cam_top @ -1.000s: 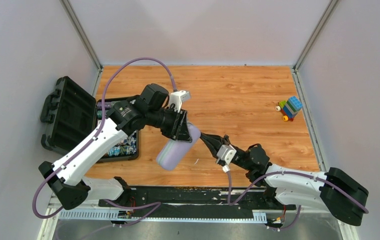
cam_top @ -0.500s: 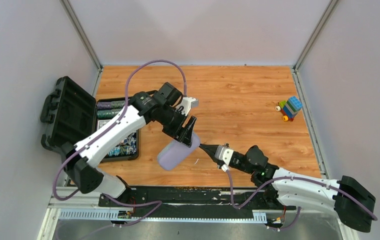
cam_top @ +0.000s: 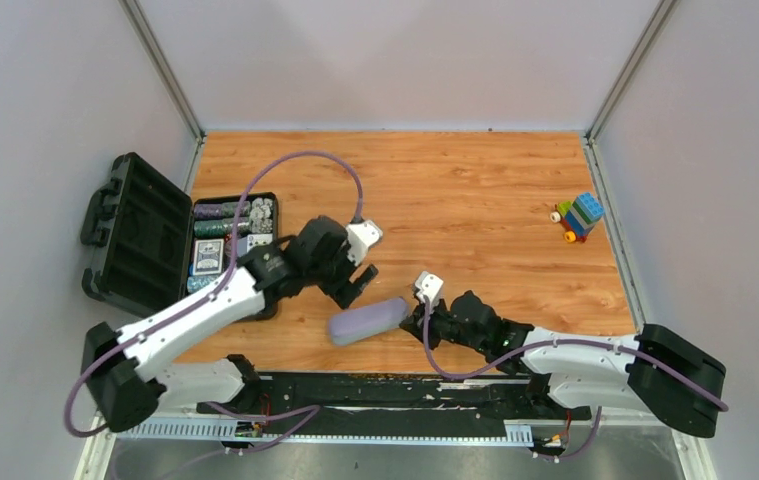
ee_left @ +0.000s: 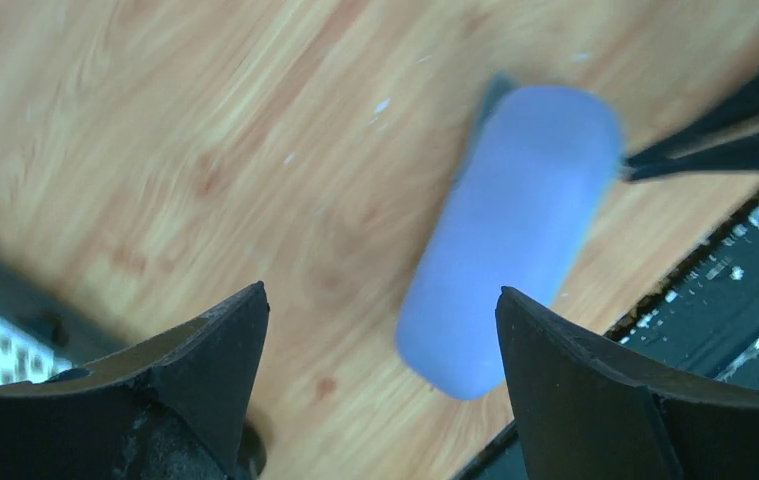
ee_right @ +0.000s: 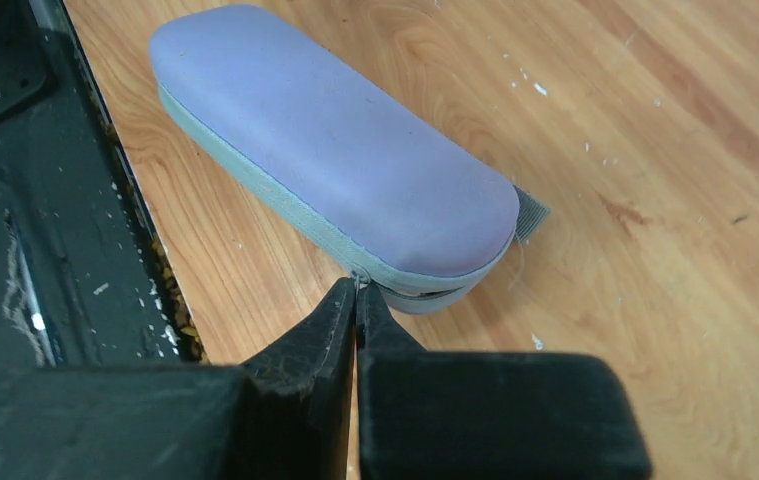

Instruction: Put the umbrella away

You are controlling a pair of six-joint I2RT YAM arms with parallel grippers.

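Observation:
No beige umbrella shows in any view. The lilac-grey oval hard case [cam_top: 367, 320] lies flat on the wooden table near the front edge. My left gripper [cam_top: 357, 283] is open and empty just above and behind the case; in the left wrist view the case [ee_left: 510, 230] lies beyond the spread jaws of that gripper [ee_left: 380, 340]. My right gripper [cam_top: 417, 322] is at the case's right end. In the right wrist view it [ee_right: 357, 292] is shut on the small zipper pull [ee_right: 358, 277] at the seam of the case [ee_right: 335, 160].
An open black carry case [cam_top: 135, 230] with poker chips and cards [cam_top: 225, 250] stands at the left. A coloured block toy [cam_top: 579, 216] sits at the right. A black rail [cam_top: 385, 390] runs along the table's front edge, close to the lilac case.
My left gripper has let go of the lilac case, which was held up tilted and now lies flat on the table. My right gripper has followed its end down.

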